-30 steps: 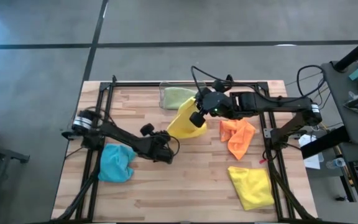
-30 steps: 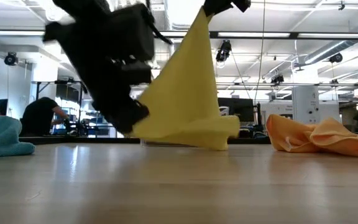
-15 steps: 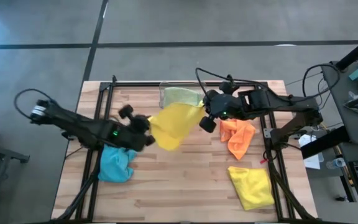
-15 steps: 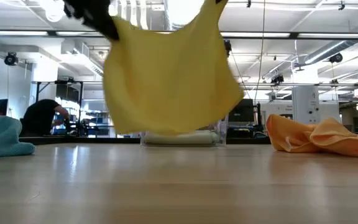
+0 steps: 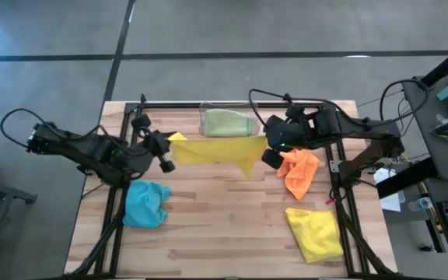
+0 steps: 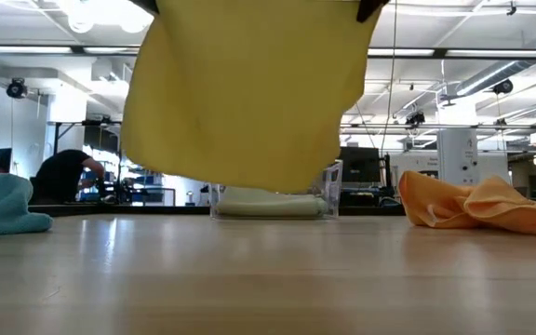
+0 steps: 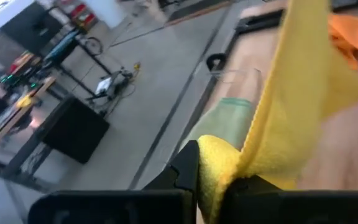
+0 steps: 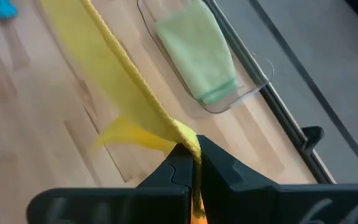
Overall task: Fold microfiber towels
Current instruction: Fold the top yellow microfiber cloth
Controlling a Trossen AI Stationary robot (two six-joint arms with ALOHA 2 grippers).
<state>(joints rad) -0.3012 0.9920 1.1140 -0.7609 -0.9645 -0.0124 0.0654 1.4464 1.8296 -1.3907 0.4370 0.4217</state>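
Yellow towel (image 5: 216, 149) now hangs stretched flat between the two grippers, clear of the tabletop (image 5: 224, 233), where half a second ago it sagged in a bunch. The left gripper (image 5: 166, 148) has drawn outward and pinches one corner; the right gripper (image 5: 267, 146) clamps the opposite corner. Just beyond the span, the pale green towel (image 5: 228, 122) lies in the clear bin (image 5: 205, 109)

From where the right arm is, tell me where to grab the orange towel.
Take the orange towel at its raised, crumpled edge nearest the right tool, coming from above. It lies bunched on the table with folds standing up, so a ridge offers a pinch point. That tool first has to release the yellow towel.
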